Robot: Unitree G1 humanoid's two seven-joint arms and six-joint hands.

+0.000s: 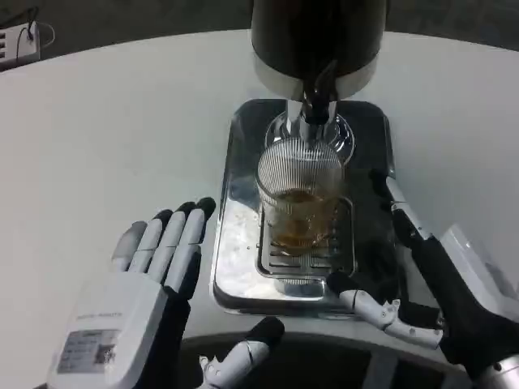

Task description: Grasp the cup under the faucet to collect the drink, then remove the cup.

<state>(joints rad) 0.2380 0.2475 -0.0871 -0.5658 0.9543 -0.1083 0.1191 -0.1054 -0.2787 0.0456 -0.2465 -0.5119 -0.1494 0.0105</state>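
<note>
1. The cup [298,193], a clear ribbed glass, stands upright on the slotted grate [306,247] of a shiny metal drip tray [235,259], directly beneath the black faucet [318,99] of a dark, silver-banded drink dispenser [315,40]. A shallow layer of amber drink sits in the bottom of the cup.
2. The right robot hand [413,267] lies over the tray's right and front edge, wide open and holding nothing. One finger reaches up along the tray's right side, near the cup but apart from it, and the thumb stretches leftward across the tray's front rim.
3. The right forearm comes in from the lower right corner, with the white back of the hand turned outward, away from the cup.
4. The left robot hand [154,267] rests to the left of the tray, over the white surface [113,138], back upward. Its fingers are straight and close together, pointing away from the robot, and it grips nothing; the thumb juts out toward the tray's front left corner.
5. A white power strip [18,42] lies at the far left edge of the surface.
</note>
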